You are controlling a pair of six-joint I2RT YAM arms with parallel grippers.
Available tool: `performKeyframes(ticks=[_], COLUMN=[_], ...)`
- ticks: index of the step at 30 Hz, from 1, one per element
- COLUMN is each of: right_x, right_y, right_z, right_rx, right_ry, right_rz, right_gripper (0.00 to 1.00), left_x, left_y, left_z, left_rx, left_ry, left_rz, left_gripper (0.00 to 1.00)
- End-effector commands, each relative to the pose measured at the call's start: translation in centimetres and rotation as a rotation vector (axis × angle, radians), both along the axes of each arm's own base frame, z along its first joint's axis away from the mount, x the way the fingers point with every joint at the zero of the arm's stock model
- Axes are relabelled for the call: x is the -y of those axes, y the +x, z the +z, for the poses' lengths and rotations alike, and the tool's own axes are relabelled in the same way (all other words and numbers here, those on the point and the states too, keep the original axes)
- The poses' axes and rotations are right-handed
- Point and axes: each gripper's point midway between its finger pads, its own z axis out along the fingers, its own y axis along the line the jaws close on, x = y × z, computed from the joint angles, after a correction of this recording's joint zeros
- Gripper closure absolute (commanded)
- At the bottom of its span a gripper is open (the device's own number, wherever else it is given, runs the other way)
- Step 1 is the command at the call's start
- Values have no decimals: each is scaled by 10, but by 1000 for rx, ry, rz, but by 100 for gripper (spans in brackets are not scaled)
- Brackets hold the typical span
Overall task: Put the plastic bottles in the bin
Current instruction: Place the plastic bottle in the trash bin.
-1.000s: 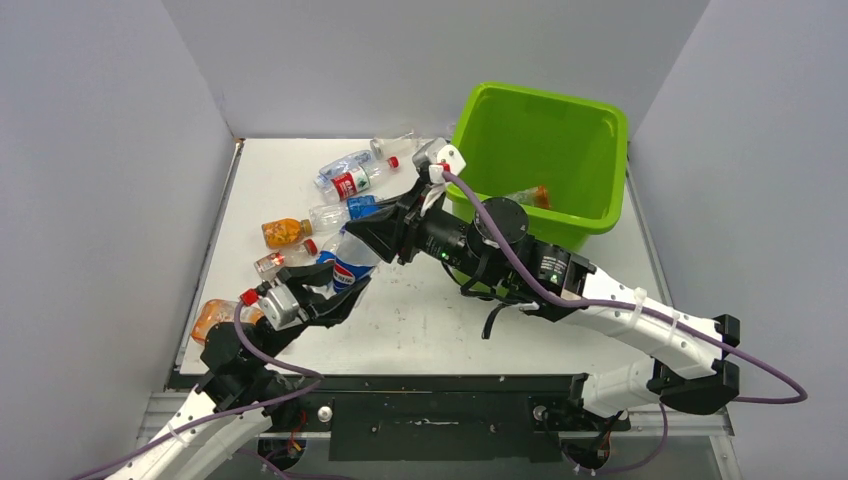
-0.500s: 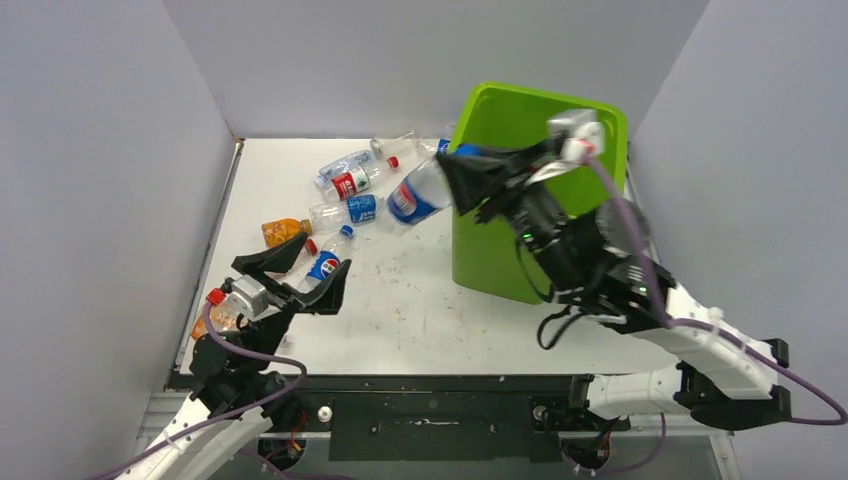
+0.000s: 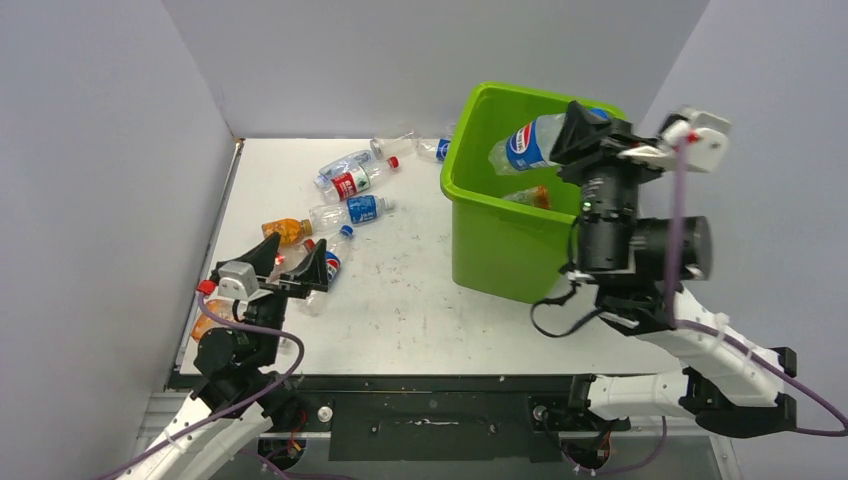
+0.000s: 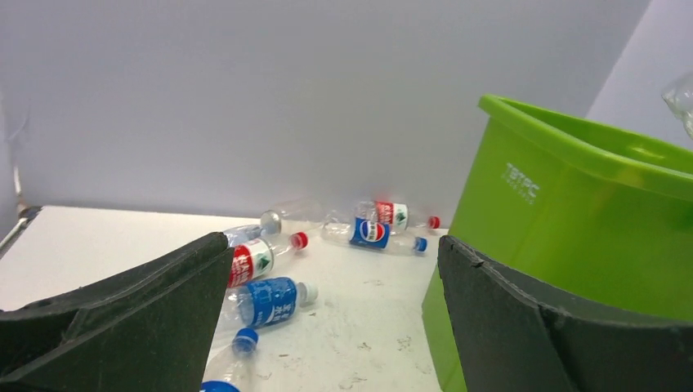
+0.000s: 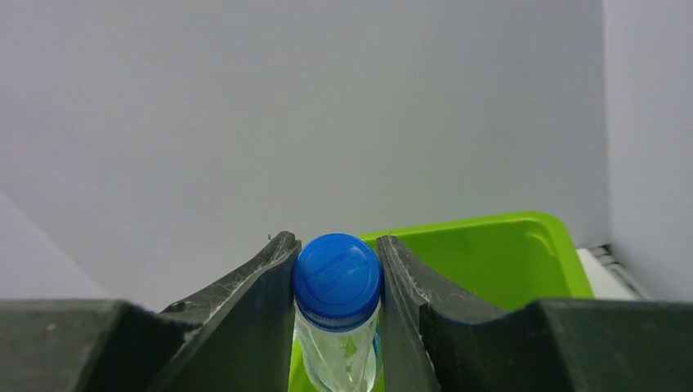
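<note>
My right gripper (image 3: pixel 572 134) is shut on the blue cap (image 5: pixel 337 273) of a clear Pepsi bottle (image 3: pixel 525 143). The bottle hangs over the open lime-green bin (image 3: pixel 500 245), which holds an orange bottle (image 3: pixel 530 196). The left gripper (image 3: pixel 297 252) stands wide open and empty well up over the table's left side, above a small Pepsi bottle (image 3: pixel 328 262). Several more bottles lie on the table: a red-labelled one (image 3: pixel 350 183), a blue-labelled one (image 3: pixel 356 210) and an orange one (image 3: pixel 283 232). The left wrist view shows the blue-labelled bottle (image 4: pixel 270 300) ahead between the left gripper's (image 4: pixel 333 242) fingers.
Another orange bottle (image 3: pixel 210 318) lies at the table's left edge by the left arm. Clear bottles (image 3: pixel 400 148) rest near the back wall, left of the bin. Grey walls close the table in on three sides. The bin's wall (image 4: pixel 572 220) stands close on the left gripper's right.
The left gripper opened, let go of the Pepsi bottle and drew back left. The right arm swung that bottle from the left gripper up over the bin.
</note>
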Motion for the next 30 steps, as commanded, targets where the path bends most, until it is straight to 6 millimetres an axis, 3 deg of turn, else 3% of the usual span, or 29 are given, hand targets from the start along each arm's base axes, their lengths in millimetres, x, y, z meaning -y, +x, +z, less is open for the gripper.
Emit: performKeyframes(ticks=[1, 4, 8, 9, 10, 12, 13, 15, 20, 25, 27, 30], right_x=[-4, 2, -10, -13, -18, -20, -20, -19, -36, -95, -111, -126], right_y=[29, 57, 86, 93, 105, 123, 130, 134, 106, 38, 10, -16], right_z=[-37, -47, -62, -63, -68, -72, -75, -73, -44, -20, -24, -46], right_rx=[-135, -156, -179, -189, -212, -240, -257, -261, -160, 2, 45, 31], right_ry=[-128, -96, -128, -122, -132, -125, -108, -90, -6, -74, -100, -133], right_rz=[-181, -200, -141, -118, -102, -62, -48, -24, 182, 681, 842, 998], right_gripper=[95, 95, 95, 88, 73, 33, 20, 10, 1, 0, 0, 0], left_x=[-19, -22, -26, -26, -27, -28, -29, -31, -40, -40, -37, -31], left_y=[12, 20, 26, 27, 28, 29, 29, 30, 33, 41, 46, 54], left_z=[-5, -15, -24, -26, -27, -29, -30, -32, -38, -48, -54, -69], left_rx=[-95, -152, -201, -208, -212, -219, -222, -231, -268, -337, -374, -455], left_ry=[-23, 9, 42, 47, 51, 56, 59, 62, 77, 106, 121, 174], left_rz=[124, 170, 217, 225, 231, 241, 247, 263, 327, 366, 370, 366], left_gripper=[4, 4, 4, 4, 4, 4, 4, 4, 4, 4, 4, 4])
